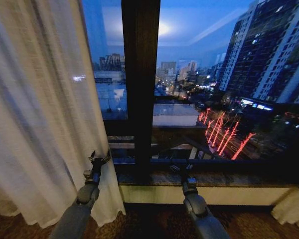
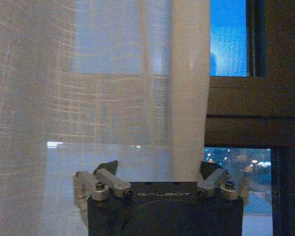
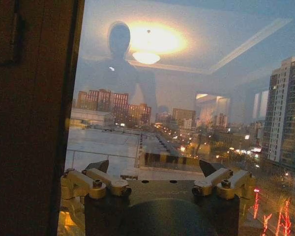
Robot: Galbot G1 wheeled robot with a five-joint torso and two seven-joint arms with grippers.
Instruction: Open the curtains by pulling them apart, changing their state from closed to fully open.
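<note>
End effector on left arm (image 1: 98, 160) is up at inner edge of sheer cream-white pleated curtain panel (image 1: 40, 109), fingers spread apart. In left wrist view that left end effector (image 2: 159, 169) has the curtain panel's (image 2: 113, 88) inner edge hanging betw. its two dark fingertips (image 2: 108, 166); fingers are released, not clamped on fabric. Whether cloth touches a fingertip can't be told.

Right end effector (image 1: 181, 168) sits near dark window sill (image 1: 214, 178), in front of glass, just right of dark vertical window frame post (image 1: 140, 74). In right wrist view the right end effector (image 3: 156, 167) also has fingers spread, nothing betw. them, w/ window glass (image 3: 187, 98) and dusk city beyond.

The curtain panel hangs bunched at far left, reaching patterned brown carpet floor (image 1: 139, 224). A second bit of cream-white sheer fabric (image 1: 291, 206) shows at lower right corner, well apart from the first. Middle of window is uncovered.
</note>
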